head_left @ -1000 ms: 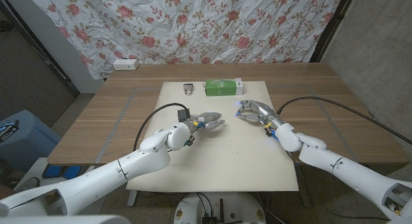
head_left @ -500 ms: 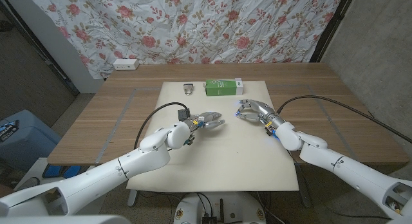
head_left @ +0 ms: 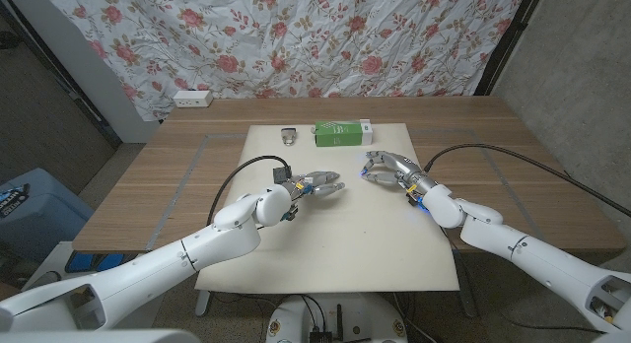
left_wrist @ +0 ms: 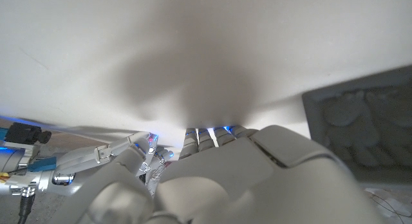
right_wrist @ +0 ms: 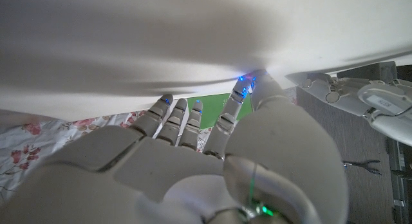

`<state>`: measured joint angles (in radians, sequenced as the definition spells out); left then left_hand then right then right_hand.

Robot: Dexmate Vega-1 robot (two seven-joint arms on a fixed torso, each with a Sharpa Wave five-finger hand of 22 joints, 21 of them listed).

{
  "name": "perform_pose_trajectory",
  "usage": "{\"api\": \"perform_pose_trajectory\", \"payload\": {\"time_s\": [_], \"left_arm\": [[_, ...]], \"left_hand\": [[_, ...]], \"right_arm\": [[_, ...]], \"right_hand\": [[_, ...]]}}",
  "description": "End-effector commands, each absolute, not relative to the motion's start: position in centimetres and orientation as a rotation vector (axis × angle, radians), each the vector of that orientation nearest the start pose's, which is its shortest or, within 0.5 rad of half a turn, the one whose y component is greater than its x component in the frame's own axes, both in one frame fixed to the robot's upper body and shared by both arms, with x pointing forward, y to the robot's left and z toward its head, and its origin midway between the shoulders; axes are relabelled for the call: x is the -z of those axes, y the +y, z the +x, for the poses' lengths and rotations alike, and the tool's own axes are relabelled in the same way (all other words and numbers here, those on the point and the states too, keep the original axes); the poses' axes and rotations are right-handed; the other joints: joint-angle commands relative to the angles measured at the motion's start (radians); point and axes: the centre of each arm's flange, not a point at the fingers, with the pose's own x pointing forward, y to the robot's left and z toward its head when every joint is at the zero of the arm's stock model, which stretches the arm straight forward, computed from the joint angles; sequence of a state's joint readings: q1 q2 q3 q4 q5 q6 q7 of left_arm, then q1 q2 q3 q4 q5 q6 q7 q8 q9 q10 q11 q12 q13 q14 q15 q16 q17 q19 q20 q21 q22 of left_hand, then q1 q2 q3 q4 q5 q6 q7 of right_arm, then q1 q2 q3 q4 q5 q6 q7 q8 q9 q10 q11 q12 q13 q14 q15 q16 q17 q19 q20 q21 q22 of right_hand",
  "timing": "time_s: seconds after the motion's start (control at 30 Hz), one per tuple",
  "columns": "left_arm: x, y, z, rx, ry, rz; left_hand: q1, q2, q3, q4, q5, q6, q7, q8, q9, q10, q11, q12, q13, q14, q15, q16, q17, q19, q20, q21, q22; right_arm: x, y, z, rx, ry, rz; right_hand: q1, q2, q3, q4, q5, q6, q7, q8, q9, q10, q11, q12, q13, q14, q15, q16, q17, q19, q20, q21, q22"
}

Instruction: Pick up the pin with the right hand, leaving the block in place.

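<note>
The pin, a small dark metal piece, lies at the far edge of the white mat. Just to its right stands the green block, which also peeks between my right fingers as the green block in the right wrist view. My right hand hovers over the mat on the near right side of the block, fingers bent down and apart, holding nothing. It is well clear of the pin. My left hand sits mid-mat with fingers stretched toward the right hand, nothing in it.
The mat lies on a wooden table. A white power strip rests at the far left edge against the floral curtain. A black cable trails from my right arm across the table's right side.
My right hand has crept slightly toward the far side of the mat, closer to the block. The left hand, pin and block have stayed put.
</note>
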<state>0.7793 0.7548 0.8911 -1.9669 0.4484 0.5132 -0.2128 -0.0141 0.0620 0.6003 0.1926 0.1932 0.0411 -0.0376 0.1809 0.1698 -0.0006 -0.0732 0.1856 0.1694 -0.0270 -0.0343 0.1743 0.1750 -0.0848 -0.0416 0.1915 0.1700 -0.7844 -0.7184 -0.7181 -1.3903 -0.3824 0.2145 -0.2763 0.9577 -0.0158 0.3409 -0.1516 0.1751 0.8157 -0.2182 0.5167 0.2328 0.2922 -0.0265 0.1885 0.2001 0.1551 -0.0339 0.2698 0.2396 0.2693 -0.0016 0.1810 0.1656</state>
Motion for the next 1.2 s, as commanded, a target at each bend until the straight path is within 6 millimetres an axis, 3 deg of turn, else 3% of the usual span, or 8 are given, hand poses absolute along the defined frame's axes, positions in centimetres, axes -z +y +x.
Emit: {"api": "perform_pose_trajectory", "payload": {"time_s": [0.03, 0.4, 1.0, 1.2], "left_arm": [[9.46, 11.15, 56.93, 0.373, -0.323, 1.395], [9.54, 11.1, 56.96, 0.371, -0.322, 1.396], [9.63, 11.62, 56.39, 0.338, -0.348, 1.394], [9.72, 11.73, 56.19, 0.334, -0.367, 1.392]], "left_hand": [[0.009, 0.128, 0.004, -0.002, 0.009, 0.004, -0.005, 0.002, 0.006, 0.005, -0.001, 0.004, 0.004, 0.008, -0.015, 0.01, 0.001, 0.01, -0.061, 0.006, 0.003], [0.01, 0.129, 0.007, -0.003, 0.009, 0.003, -0.006, 0.002, 0.006, 0.004, -0.001, 0.004, 0.004, 0.008, -0.014, 0.009, 0.001, 0.01, -0.061, 0.006, 0.003], [0.011, 0.13, 0.012, -0.003, 0.01, 0.009, -0.006, 0.004, 0.006, 0.006, -0.003, 0.005, 0.004, 0.007, -0.017, 0.008, 0.001, 0.01, -0.06, 0.005, 0.003], [0.011, 0.13, 0.014, -0.003, 0.01, 0.014, -0.006, 0.005, 0.006, 0.009, 0.0, 0.006, 0.004, 0.008, -0.018, 0.008, 0.001, 0.011, -0.061, 0.005, 0.003]], "right_arm": [[8.64, -22.34, 63.47, -0.166, -0.717, -1.182], [8.67, -22.47, 63.45, -0.184, -0.718, -1.177], [8.4, -22.62, 63.58, -0.218, -0.725, -1.161], [8.35, -22.84, 63.56, -0.221, -0.732, -1.153]], "right_hand": [[-0.013, -0.008, -0.007, -0.002, 0.004, -0.018, 0.0, -0.011, -0.002, -0.005, 0.002, -0.001, 0.003, -0.005, 0.008, -0.001, 0.003, -0.002, 0.01, 0.003, 0.002], [-0.048, -0.025, -0.022, 0.007, 0.006, -0.067, 0.002, -0.033, -0.006, -0.031, 0.017, -0.001, 0.005, -0.02, 0.022, -0.008, 0.007, -0.013, 0.018, 0.002, 0.002], [-0.124, -0.047, -0.05, 0.025, 0.011, -0.166, 0.036, -0.076, -0.012, -0.093, 0.036, -0.004, 0.007, -0.06, 0.047, -0.024, 0.015, -0.047, 0.041, 0.0, 0.003], [-0.15, -0.05, -0.057, 0.03, 0.013, -0.232, 0.043, -0.108, -0.019, -0.103, 0.039, 0.001, 0.008, -0.068, 0.053, -0.027, 0.017, -0.053, 0.044, 0.002, 0.003]]}}
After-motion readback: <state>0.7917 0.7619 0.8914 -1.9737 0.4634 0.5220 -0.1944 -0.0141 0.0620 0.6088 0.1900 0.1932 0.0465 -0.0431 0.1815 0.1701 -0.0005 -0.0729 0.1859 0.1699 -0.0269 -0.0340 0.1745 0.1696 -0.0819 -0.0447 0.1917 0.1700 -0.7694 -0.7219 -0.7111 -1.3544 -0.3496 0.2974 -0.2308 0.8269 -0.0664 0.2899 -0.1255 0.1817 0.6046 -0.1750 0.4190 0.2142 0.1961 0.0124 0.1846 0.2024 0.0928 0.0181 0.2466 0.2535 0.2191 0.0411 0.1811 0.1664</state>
